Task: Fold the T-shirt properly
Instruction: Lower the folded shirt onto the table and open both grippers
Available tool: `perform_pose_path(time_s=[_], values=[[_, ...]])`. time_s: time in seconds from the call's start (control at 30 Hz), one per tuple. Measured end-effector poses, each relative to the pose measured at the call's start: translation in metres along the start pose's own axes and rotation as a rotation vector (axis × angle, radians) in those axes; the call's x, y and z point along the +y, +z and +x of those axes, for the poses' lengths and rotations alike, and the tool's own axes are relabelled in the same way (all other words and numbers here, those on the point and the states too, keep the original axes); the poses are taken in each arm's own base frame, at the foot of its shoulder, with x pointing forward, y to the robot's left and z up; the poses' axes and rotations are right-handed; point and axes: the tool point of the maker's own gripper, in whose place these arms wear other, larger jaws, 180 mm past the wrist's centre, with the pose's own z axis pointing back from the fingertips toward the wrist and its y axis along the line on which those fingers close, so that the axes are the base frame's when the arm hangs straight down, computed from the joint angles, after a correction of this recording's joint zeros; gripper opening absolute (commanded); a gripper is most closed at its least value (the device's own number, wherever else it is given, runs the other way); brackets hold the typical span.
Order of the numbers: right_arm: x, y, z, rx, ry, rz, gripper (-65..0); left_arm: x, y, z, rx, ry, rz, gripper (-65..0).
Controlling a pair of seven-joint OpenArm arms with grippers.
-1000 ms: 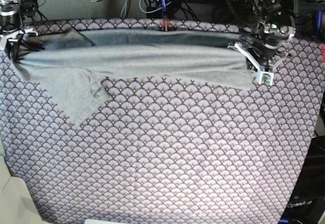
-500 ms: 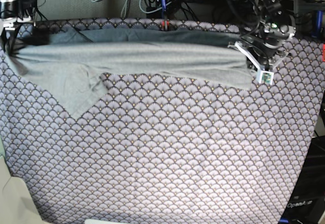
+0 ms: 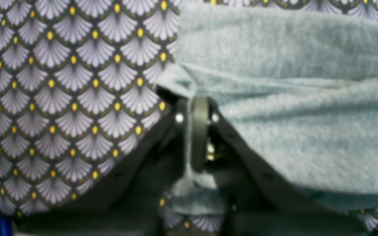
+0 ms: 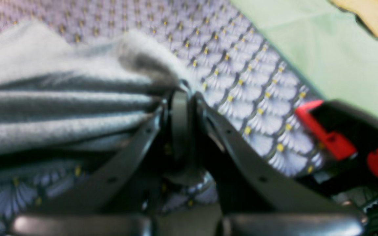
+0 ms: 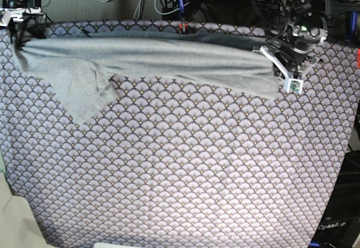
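T-shirt (image 5: 169,59) stretched along far table (image 5: 185,169) edge. Left claw (image 3: 197,108) clamped on cloth; right claw (image 4: 180,95) likewise, opposite end.

You have bare purple scallop-patterned tablecloth (image 5: 185,169) across the whole near side; the stretched light grey knit T-shirt (image 5: 157,59) blocks the far edge.

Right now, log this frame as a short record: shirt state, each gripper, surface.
shirt: grey T-shirt stretched in a band across the far side of the table, one sleeve drooping toward the near side
left gripper: shut on shirt edge
right gripper: shut on bunched shirt fabric
surface: tablecloth, scallop pattern
fold status: not yet a finished fold
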Motion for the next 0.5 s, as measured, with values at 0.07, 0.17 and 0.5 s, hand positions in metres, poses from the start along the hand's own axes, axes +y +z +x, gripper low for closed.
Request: perform_pose_path(time_s=[0.07,0.17,0.5], values=[[0.003,0.000,-0.005,0.024,0.019,0.015,-65.0,0.000,0.000,-0.001,0.003,-0.001,0.002,-65.0],[0.003,0.001,-0.005,0.025,0.019,0.015,-65.0,0.000,0.000,-0.001,0.006,-0.002,0.002,-65.0],[0.005,0.002,-0.007,0.027,0.015,0.006,-47.3,0.001,0.004,-0.018,0.046,-0.009,0.009,-41.2]])
